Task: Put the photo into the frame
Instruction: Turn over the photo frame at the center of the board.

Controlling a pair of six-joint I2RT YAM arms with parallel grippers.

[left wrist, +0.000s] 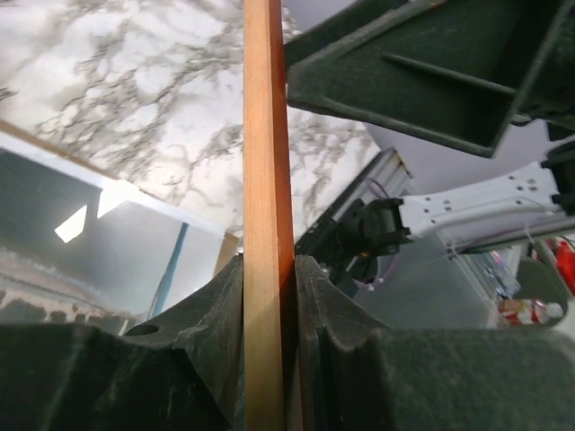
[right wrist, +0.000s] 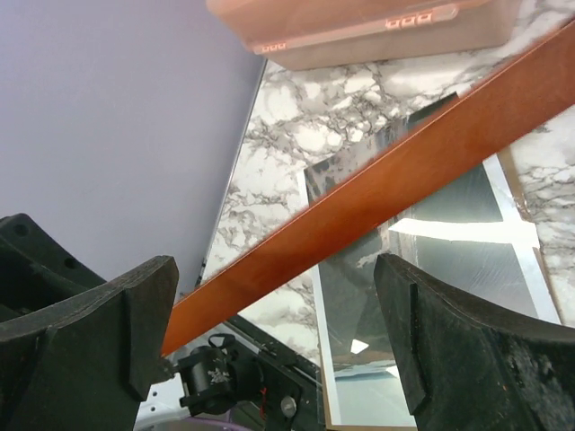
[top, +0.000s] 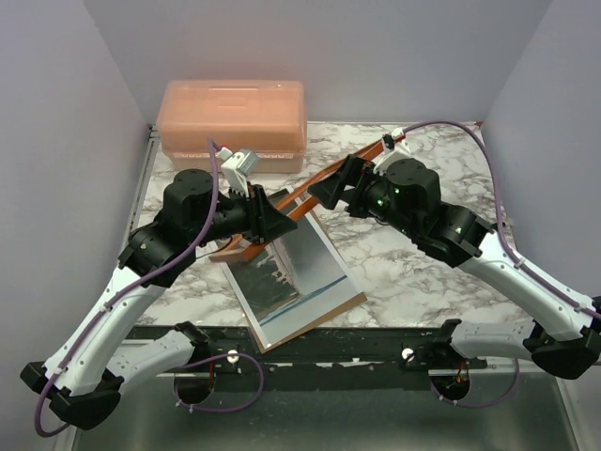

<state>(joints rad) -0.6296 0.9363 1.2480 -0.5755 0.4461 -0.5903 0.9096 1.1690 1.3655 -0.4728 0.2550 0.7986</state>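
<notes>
The frame (top: 293, 197) is tilted up off the table, its red-orange bar running from the table's middle towards the back right. My left gripper (top: 279, 221) is shut on one of its bars. In the left wrist view that wood-coloured bar (left wrist: 265, 180) stands upright, pinched between both fingers (left wrist: 323, 314). My right gripper (top: 324, 193) is open wide beside the upper bar. In the right wrist view that bar (right wrist: 377, 189) crosses slantwise just beyond the spread fingers (right wrist: 449, 341), without being gripped. The photo (top: 282, 277) lies flat, face up, below the frame and shows glare (right wrist: 449, 269).
A brown backing board (top: 324, 315) lies under the photo, near the table's front edge. A translucent orange lidded box (top: 232, 122) stands at the back left against the wall. The marble tabletop (top: 413, 272) is walled on the left, back and right.
</notes>
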